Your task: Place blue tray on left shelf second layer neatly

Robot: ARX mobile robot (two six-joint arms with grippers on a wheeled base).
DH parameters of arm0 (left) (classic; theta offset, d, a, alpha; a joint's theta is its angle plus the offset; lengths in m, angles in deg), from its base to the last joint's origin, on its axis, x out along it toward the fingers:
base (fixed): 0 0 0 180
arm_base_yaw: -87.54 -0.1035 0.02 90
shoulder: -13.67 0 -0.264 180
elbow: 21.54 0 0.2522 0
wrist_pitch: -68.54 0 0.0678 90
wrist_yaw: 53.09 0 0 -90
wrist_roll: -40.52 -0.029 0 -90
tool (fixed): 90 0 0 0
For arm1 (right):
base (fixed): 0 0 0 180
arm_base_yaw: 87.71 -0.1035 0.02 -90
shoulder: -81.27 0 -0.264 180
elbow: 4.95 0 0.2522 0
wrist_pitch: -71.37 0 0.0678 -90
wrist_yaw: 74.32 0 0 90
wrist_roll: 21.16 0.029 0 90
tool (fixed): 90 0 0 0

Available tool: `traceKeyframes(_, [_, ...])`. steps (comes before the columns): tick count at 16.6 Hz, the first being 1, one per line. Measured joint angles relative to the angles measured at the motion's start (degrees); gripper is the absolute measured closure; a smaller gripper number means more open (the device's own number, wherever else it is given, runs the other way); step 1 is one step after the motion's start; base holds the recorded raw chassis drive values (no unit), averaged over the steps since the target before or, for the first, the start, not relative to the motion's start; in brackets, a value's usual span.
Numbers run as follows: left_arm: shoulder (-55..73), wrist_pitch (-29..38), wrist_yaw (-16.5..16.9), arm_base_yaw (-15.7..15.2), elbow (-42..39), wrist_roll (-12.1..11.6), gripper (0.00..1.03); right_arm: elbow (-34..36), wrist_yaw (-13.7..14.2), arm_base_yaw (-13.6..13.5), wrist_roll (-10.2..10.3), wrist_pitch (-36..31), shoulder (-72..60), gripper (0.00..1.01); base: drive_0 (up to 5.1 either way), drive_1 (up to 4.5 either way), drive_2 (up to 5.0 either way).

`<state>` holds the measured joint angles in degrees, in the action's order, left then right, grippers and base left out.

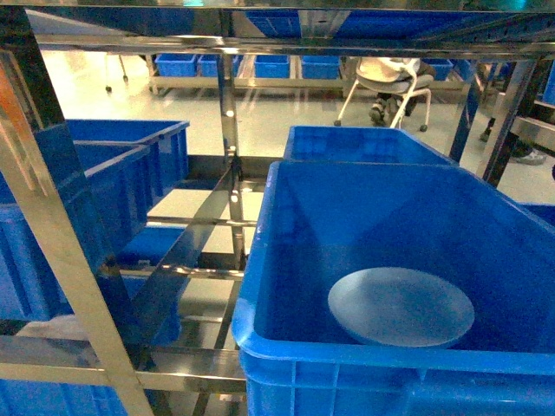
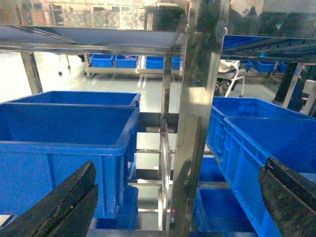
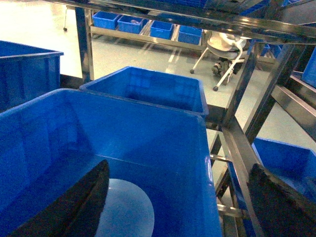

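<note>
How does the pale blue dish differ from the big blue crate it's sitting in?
The pale light-blue round plastic tray is shallow with a low rim; the deep dark-blue plastic crate is rectangular with tall walls. The tray is far smaller, covering only part of the crate's floor. The tray lies inside the crate, while the crate sits on the stainless-steel shelf. Both look like smooth blue plastic.

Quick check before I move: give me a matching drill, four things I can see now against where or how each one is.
Things:
1. blue tray
2. left gripper
3. chair
4. shelf upright

Places or states:
A. on the floor beyond the shelves
B. open, holding nothing
C. flat on the bottom of the near crate
D. standing between the left and right crates

Pairs: 1-C, 2-B, 3-A, 4-D
</note>
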<state>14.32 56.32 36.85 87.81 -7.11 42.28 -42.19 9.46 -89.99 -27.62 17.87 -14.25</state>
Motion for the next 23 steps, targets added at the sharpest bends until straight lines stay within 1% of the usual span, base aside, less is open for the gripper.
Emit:
traceKeyframes(2, [0.0,0.0,0.0,0.0,0.0,0.0,0.05,1.7,0.2,-0.8,0.6,0.8,1.7,0.01,0.0,0.00,0.0])
traceKeyframes(3, [0.0,0.0,0.0,0.0,0.0,0.0,0.05,3.0,0.4,-1.2,0.6,1.3,3.8,0.04,0.0,0.00,0.0])
traceKeyframes(5, [0.0,0.0,0.0,0.0,0.0,0.0,0.05,5.3,0.8,-2.3,0.9,3.9,9.6,0.03,0.0,0.00,0.0])
traceKeyframes(8, [0.0,0.0,0.0,0.0,0.0,0.0,0.05,9.0,2.0,-5.1,0.9,9.1,19.5,0.03,0.0,0.00,0.0])
traceKeyframes(9, [0.0,0.0,0.0,0.0,0.0,0.0,0.05,10.6,2.6,-6.1,0.9,11.5,23.6,0.03,0.0,0.00,0.0])
traceKeyframes(10, [0.0,0.0,0.0,0.0,0.0,0.0,0.05,12.5,3.1,-6.4,0.9,13.9,28.3,0.03,0.0,0.00,0.0])
traceKeyframes(12, [0.0,0.0,0.0,0.0,0.0,0.0,0.05,15.3,4.1,-6.5,0.9,21.3,39.2,0.03,0.0,0.00,0.0])
traceKeyframes(14, [0.0,0.0,0.0,0.0,0.0,0.0,0.05,18.8,5.1,-6.7,0.9,33.1,53.9,0.03,0.0,0.00,0.0])
traceKeyframes(16, [0.0,0.0,0.0,0.0,0.0,0.0,0.05,19.4,5.7,-6.7,0.8,35.3,56.8,0.03,0.0,0.00,0.0])
traceKeyframes(17, [0.0,0.0,0.0,0.0,0.0,0.0,0.05,20.0,6.2,-6.7,0.9,37.7,59.5,0.03,0.0,0.00,0.0])
traceKeyframes(18, [0.0,0.0,0.0,0.0,0.0,0.0,0.05,20.7,6.8,-6.7,0.9,42.0,64.3,0.03,0.0,0.00,0.0])
traceKeyframes(19, [0.0,0.0,0.0,0.0,0.0,0.0,0.05,21.4,8.4,-6.7,0.9,47.8,70.9,0.03,0.0,0.00,0.0])
traceKeyframes(20, [0.0,0.0,0.0,0.0,0.0,0.0,0.05,21.7,9.3,-6.8,0.9,51.9,75.6,0.03,0.0,0.00,0.0])
traceKeyframes(21, [0.0,0.0,0.0,0.0,0.0,0.0,0.05,22.0,9.8,-6.8,0.9,55.8,79.9,0.03,0.0,0.00,0.0])
traceKeyframes(22, [0.0,0.0,0.0,0.0,0.0,0.0,0.05,22.6,9.8,-6.4,0.9,61.7,86.2,0.03,0.0,0.00,0.0])
traceKeyframes(23, [0.0,0.0,0.0,0.0,0.0,0.0,0.05,22.6,8.4,-3.4,0.8,66.5,91.4,0.03,0.0,0.00,0.0])
